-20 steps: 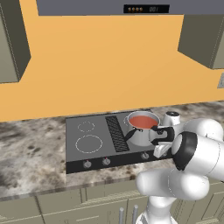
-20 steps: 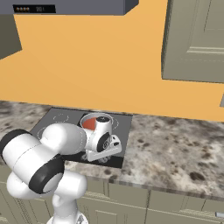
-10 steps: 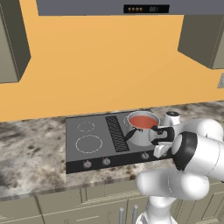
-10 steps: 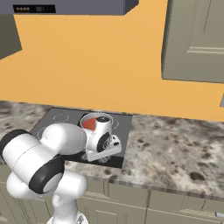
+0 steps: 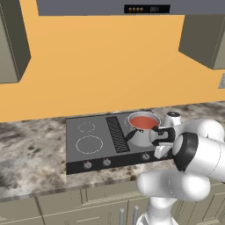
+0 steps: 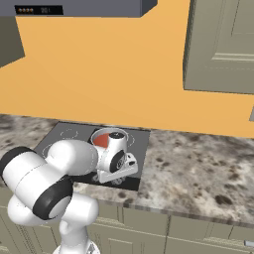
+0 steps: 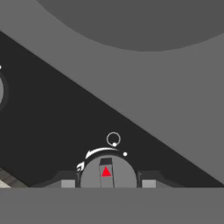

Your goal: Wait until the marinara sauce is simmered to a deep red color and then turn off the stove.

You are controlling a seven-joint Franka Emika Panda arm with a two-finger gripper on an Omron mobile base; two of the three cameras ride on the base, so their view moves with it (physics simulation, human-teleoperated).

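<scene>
On the granite counter (image 5: 30, 162) sits the stove (image 5: 94, 143), a dark flat cooktop with white ring outlines, a black ribbed centre strip (image 5: 117, 134) and a front band of small round knobs. At about two o'clock from the stove's middle in the left base view stands the steel pot (image 5: 143, 131), and the marinara sauce (image 5: 143, 121) fills it as a flat orange-red disc; a black handle (image 5: 130, 134) sticks out toward the ribbed strip. In the right base view the sauce (image 6: 101, 141) shows as a red sliver behind the white hand. The gripper (image 5: 159, 154) hangs low over the stove's front band, just at five o'clock from the pot. Seen from the hand camera, the gripper (image 7: 107, 181) has its two dark fingertips on either side of a round grey knob (image 7: 108, 174) with a red triangle marker, open and with a small gap to that knob. A second knob (image 7: 1, 89) peeks in at nine o'clock of that view. Overhead runs the grey hood (image 5: 132, 8) with its small display.
</scene>
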